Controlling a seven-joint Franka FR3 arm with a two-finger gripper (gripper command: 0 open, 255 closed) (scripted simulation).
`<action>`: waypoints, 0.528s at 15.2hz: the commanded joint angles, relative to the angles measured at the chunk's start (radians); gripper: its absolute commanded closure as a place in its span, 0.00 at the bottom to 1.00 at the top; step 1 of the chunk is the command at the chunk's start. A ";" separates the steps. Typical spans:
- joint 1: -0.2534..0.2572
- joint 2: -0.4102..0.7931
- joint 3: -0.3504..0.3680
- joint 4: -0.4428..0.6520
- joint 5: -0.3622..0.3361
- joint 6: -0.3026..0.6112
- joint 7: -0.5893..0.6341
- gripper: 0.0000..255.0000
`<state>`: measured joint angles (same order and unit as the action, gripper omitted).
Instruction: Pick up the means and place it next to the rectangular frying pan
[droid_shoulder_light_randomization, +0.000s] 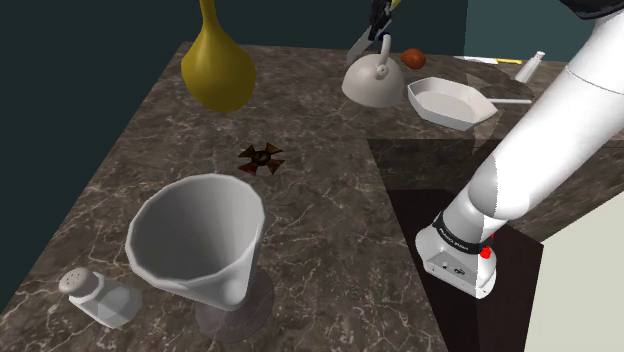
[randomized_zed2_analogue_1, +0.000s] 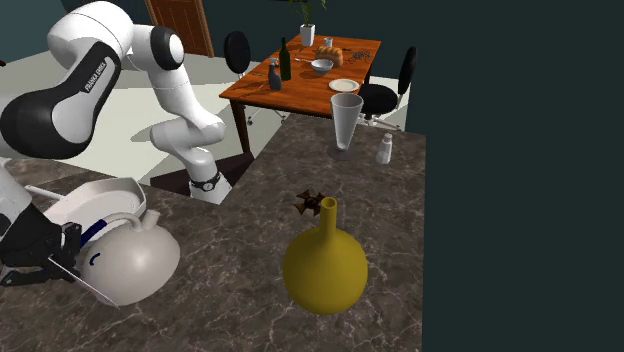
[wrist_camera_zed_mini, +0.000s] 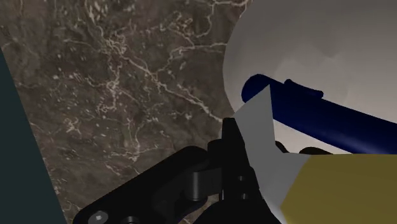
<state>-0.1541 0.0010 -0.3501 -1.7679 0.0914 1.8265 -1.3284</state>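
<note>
My black gripper (droid_shoulder_light_randomization: 381, 27) hangs at the far side of the marble counter, shut on a tool with a pointed grey blade (droid_shoulder_light_randomization: 360, 44) and a yellow handle (wrist_camera_zed_mini: 343, 191). The blade (wrist_camera_zed_mini: 257, 137) sits clasped at the fingers and points down beside a white kettle (droid_shoulder_light_randomization: 374, 83) with a dark blue handle (wrist_camera_zed_mini: 312, 114). In the second exterior view the gripper (randomized_zed2_analogue_1: 48, 262) is at the lower left, and the blade (randomized_zed2_analogue_1: 88, 287) slants down in front of the kettle (randomized_zed2_analogue_1: 130, 262). The white rectangular frying pan (droid_shoulder_light_randomization: 452, 102) lies just beyond the kettle, to the shoulder view's right.
A yellow vase (droid_shoulder_light_randomization: 217, 65) stands at the back left. A large white goblet (droid_shoulder_light_randomization: 200, 240) and a shaker (droid_shoulder_light_randomization: 98, 295) are near the front. A small dark star-shaped object (droid_shoulder_light_randomization: 261, 158) lies mid-counter. A reddish ball (droid_shoulder_light_randomization: 414, 58) and a second shaker (droid_shoulder_light_randomization: 530, 67) sit behind the pan.
</note>
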 joint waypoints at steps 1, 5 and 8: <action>-0.019 0.050 -0.019 0.055 0.020 -0.012 -0.043 1.00; -0.019 0.050 -0.018 0.002 0.022 0.041 -0.047 1.00; -0.019 0.053 -0.018 -0.035 0.024 0.080 -0.052 1.00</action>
<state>-0.1734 0.0357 -0.3687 -1.7817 0.1137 1.8967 -1.3784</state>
